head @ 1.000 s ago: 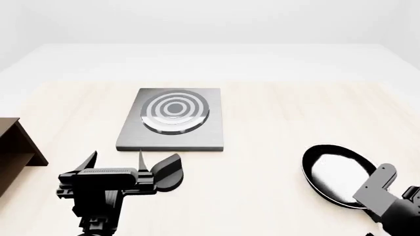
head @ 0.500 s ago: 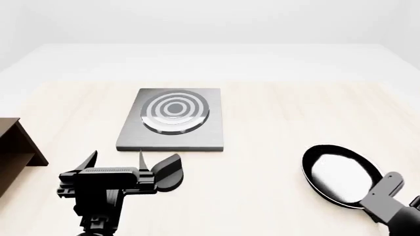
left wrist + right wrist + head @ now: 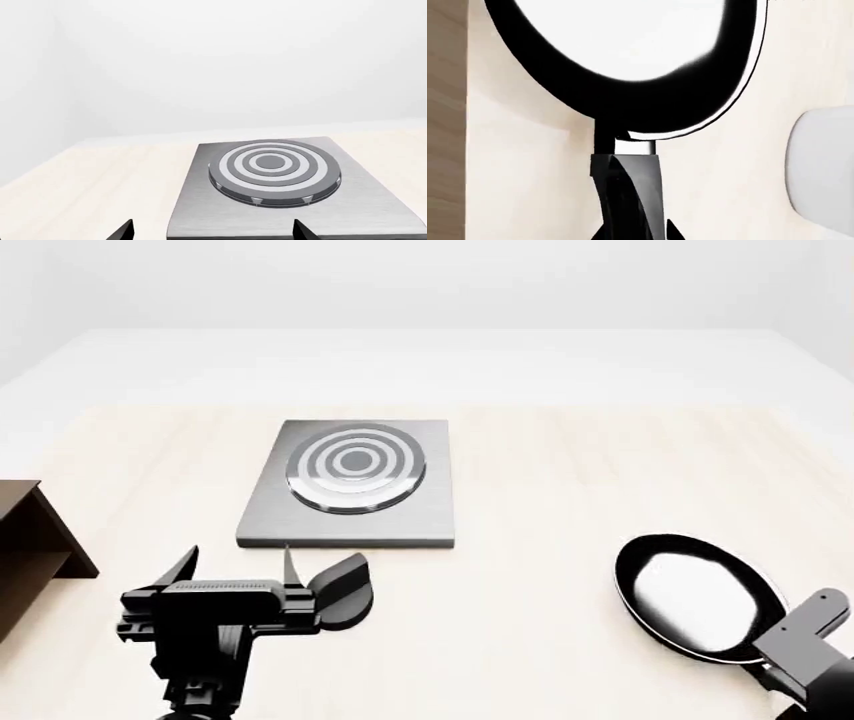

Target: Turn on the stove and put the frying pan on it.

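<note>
Head view: right end effector [image 3: 817, 635] lower than before, grip unclear; left end effector [image 3: 240, 570] spread, empty.

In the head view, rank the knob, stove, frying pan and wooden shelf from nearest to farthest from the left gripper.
1. Black knob, right beside the left gripper, on its inner side.
2. Stove, just ahead; its front edge is close.
3. Wooden shelf, at the table's left edge.
4. Frying pan, far across on the right.
The stove and the shelf are close to call.
</note>
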You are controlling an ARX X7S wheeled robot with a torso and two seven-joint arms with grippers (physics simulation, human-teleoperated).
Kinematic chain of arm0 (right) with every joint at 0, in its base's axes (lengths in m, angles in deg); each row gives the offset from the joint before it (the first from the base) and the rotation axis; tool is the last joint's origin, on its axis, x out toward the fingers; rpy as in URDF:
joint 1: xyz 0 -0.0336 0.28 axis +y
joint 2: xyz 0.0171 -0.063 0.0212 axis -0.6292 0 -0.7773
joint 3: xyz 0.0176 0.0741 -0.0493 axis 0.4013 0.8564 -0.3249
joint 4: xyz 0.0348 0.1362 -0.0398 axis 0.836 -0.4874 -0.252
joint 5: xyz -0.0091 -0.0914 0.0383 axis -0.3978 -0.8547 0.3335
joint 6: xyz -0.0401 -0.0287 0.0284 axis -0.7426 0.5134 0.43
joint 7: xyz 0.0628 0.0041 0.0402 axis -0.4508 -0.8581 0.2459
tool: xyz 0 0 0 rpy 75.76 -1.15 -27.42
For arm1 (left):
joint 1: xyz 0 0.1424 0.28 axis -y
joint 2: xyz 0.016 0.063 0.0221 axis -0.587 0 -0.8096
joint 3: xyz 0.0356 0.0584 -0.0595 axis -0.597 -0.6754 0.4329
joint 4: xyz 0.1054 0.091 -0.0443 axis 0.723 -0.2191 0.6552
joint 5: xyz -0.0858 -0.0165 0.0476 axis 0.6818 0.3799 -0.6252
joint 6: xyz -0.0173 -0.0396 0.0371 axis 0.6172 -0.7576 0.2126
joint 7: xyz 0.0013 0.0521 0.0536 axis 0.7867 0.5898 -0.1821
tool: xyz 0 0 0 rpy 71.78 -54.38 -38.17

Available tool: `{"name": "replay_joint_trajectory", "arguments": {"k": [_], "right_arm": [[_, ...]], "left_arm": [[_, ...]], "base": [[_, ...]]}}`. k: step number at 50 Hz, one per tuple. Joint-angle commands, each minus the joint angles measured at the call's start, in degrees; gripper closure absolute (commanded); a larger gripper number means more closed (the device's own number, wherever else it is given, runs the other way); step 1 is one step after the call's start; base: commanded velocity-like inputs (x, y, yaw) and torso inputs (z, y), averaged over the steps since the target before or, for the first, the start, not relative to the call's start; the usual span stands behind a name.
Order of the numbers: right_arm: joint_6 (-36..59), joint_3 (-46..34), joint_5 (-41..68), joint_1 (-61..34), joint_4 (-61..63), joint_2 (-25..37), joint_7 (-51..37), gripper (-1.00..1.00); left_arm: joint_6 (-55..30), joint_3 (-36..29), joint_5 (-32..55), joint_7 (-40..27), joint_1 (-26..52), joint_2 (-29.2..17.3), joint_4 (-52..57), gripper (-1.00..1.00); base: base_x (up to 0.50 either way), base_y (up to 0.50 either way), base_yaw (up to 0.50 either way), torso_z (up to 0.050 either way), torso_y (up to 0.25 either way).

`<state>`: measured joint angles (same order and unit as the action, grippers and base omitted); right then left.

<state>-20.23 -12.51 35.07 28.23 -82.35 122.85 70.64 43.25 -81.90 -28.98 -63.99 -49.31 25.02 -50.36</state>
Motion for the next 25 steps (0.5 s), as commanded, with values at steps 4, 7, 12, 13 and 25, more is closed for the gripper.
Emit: {"name": "replay_joint_trajectory", "arguments": {"k": [4, 7, 12, 13, 25], "right_arm": [[-2.9, 1.2, -3.3, 1.3, -1.5, -1.1, -6.0, 1.00], [-3.0, 1.1, -3.4, 0.6, -0.9, -1.1, -5.7, 1.00], [-3.0, 1.4, -3.0, -0.6, 1.0, -0.7, -4.7, 1.00], [-2.9, 1.5, -2.9, -0.8, 1.3, -0.6, -4.6, 1.00], [0.1, 4.8, -0.8, -8.5, 10.8, 2.6, -1.0, 1.00]], "left_arm": [[0.1, -0.2, 0.1, -0.3, 0.0, -0.2, -0.1, -1.00], [0.3, -0.2, 0.2, -0.3, 0.0, -0.3, -0.3, -1.00], [0.4, -0.1, 0.3, -0.4, 0.0, -0.4, -0.2, -1.00], [0.4, -0.1, 0.3, -0.4, 0.0, -0.4, -0.3, -1.00], [0.7, -0.3, 0.5, -0.5, -0.1, -0.5, -0.3, -1.00]], "base": [[0.00, 0.00, 0.00, 0.000, 0.000], [0.00, 0.00, 0.00, 0.000, 0.000], [0.00, 0.00, 0.00, -0.002, 0.000], [0.00, 0.00, 0.00, 0.000, 0.000], [0.00, 0.00, 0.00, 0.000, 0.000]]}}
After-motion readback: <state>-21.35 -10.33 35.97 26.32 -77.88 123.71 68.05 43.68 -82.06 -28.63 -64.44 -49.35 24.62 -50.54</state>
